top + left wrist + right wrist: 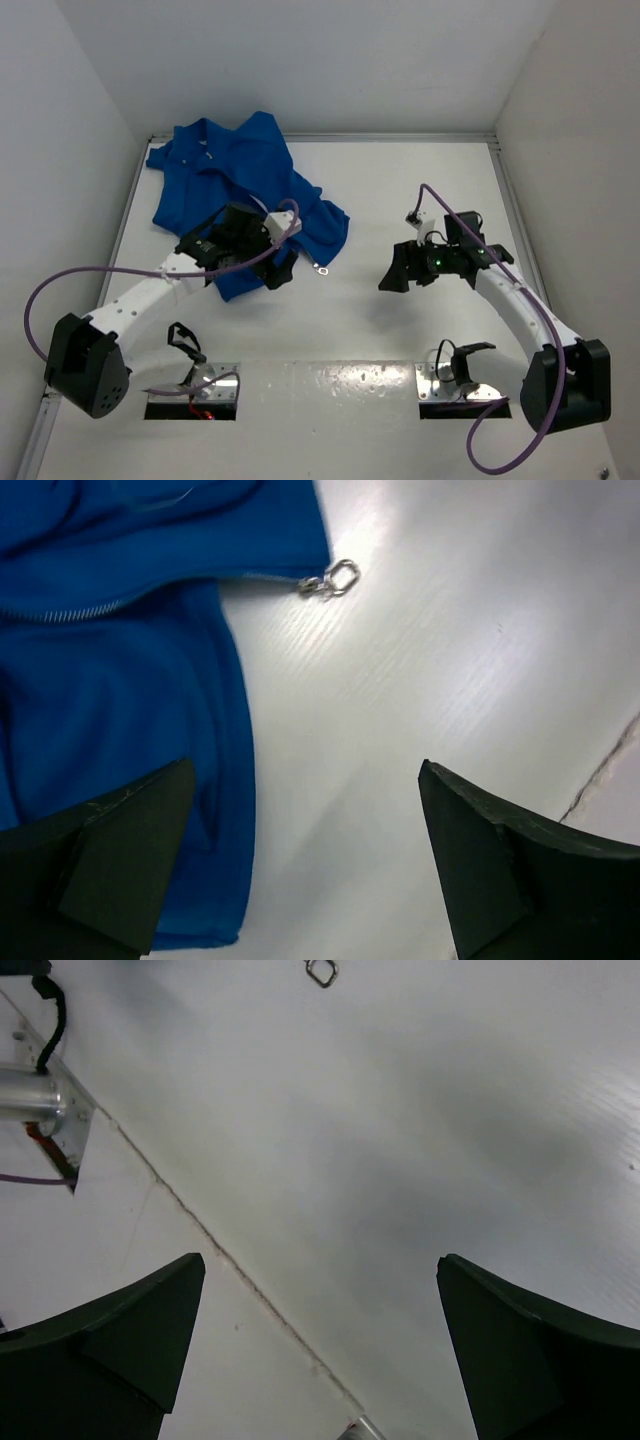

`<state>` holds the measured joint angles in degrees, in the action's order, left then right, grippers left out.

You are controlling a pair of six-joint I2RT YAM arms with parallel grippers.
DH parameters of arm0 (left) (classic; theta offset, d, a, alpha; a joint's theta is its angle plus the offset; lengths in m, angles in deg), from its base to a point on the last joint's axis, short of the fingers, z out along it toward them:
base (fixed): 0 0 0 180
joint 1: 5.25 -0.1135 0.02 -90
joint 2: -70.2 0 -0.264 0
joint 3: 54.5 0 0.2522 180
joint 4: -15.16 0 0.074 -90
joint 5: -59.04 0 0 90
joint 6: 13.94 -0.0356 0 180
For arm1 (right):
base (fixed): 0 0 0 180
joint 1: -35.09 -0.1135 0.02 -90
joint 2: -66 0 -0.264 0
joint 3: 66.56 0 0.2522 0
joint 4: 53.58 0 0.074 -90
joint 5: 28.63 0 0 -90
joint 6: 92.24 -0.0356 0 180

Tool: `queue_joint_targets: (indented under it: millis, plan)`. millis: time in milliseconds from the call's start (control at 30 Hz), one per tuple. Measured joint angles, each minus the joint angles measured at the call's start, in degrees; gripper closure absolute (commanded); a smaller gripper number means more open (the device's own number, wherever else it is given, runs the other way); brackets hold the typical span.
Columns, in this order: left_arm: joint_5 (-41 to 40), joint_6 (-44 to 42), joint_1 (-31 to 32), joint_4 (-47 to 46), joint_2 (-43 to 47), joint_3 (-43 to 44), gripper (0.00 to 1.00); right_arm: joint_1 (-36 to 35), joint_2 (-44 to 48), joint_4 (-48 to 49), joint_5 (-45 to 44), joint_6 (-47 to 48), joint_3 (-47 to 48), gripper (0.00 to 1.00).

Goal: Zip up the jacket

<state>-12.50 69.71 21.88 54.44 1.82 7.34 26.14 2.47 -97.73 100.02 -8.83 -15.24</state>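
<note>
The royal-blue jacket [240, 185] lies crumpled at the far left of the table. Its silver zipper pull [322, 268] lies on the bare table at the jacket's lower right hem. In the left wrist view the pull [335, 580] sits at the end of a pale zipper line [70, 611] on the blue fabric [120, 700]. My left gripper [281, 270] is open over the jacket's lower edge, short of the pull. My right gripper [393, 277] is open and empty above bare table right of the pull, which shows at the top of the right wrist view [321, 971].
White walls close in the table on the left, back and right. A seam [230, 1260] runs across the tabletop. Metal mounting plates [455, 385] with cables sit at the near edge by the arm bases.
</note>
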Motion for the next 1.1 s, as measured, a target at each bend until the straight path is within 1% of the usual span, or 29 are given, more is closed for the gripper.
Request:
queue_joint_targets:
  millis: [67, 133, 167, 233, 267, 300, 400, 433, 467, 500, 567, 633, 800, 900, 967, 1100]
  plan:
    - [0.85, -5.16, 1.99, 0.17, 1.90, -0.50, 0.09, 0.07, 0.13, 0.13, 1.27, -0.70, -0.07, 0.05]
    - [0.66, -10.08, 5.22, -0.26, 3.34, -0.57, 0.15, 0.15, -0.94, 0.26, 2.93, -1.62, 0.28, 0.06]
    - [0.50, -12.92, 6.60, -0.59, 3.72, -0.59, 0.22, 0.15, -1.70, 0.44, 3.72, -2.43, 0.42, 0.07]
    - [-0.09, -18.27, 8.74, -2.97, 4.39, -1.62, 0.27, 0.17, -3.37, 1.22, 4.96, -3.96, 0.59, 0.07]
    - [-0.37, -21.79, 9.16, -4.72, 5.07, -2.91, 0.29, 0.15, -4.26, 1.84, 5.51, -5.07, 0.63, 0.07]
    - [-0.59, -25.40, 9.22, -6.67, 6.03, -4.85, 0.34, 0.17, -5.25, 2.47, 6.01, -6.08, 0.74, 0.08]
    - [-0.63, -37.48, 9.20, -13.53, 9.60, -12.96, 0.40, 0.15, -7.85, 3.80, 7.15, -8.37, 1.57, 0.08]
    - [-0.37, -41.59, 9.18, -15.76, 10.69, -16.24, 0.40, 0.15, -8.72, 4.26, 7.50, -8.98, 1.99, 0.08]
    - [0.07, -46.01, 9.07, -17.64, 11.23, -19.21, 0.42, 0.15, -9.53, 4.81, 7.91, -9.60, 2.51, 0.08]
    - [0.50, -48.94, 8.85, -18.78, 11.19, -20.74, 0.42, 0.15, -10.01, 5.07, 8.11, -10.01, 2.91, 0.08]
    - [2.93, -55.87, 7.58, -21.79, 9.09, -22.45, 0.46, 0.17, -10.73, 5.49, 8.55, -10.62, 3.80, 0.08]
    - [4.55, -59.89, 6.54, -25.42, 5.90, -22.10, 0.48, 0.15, -11.28, 5.81, 8.72, -10.82, 4.79, 0.08]
    - [6.99, -65.64, 6.01, -34.77, -2.29, -20.68, 0.49, 0.15, -13.49, 5.92, 9.49, -10.80, 7.19, 0.08]
    - [9.03, -67.58, 5.11, -36.98, -7.43, -17.99, 0.49, 0.15, -15.45, 5.79, 9.94, -10.86, 8.66, 0.08]
    - [10.03, -68.59, 4.61, -38.29, -9.66, -16.61, 0.46, 0.15, -16.90, 5.70, 10.32, -11.26, 9.86, 0.08]
    - [12.07, -71.52, 3.78, -41.09, -13.49, -15.50, 0.46, 0.15, -19.06, 6.27, 11.69, -12.66, 11.61, 0.08]
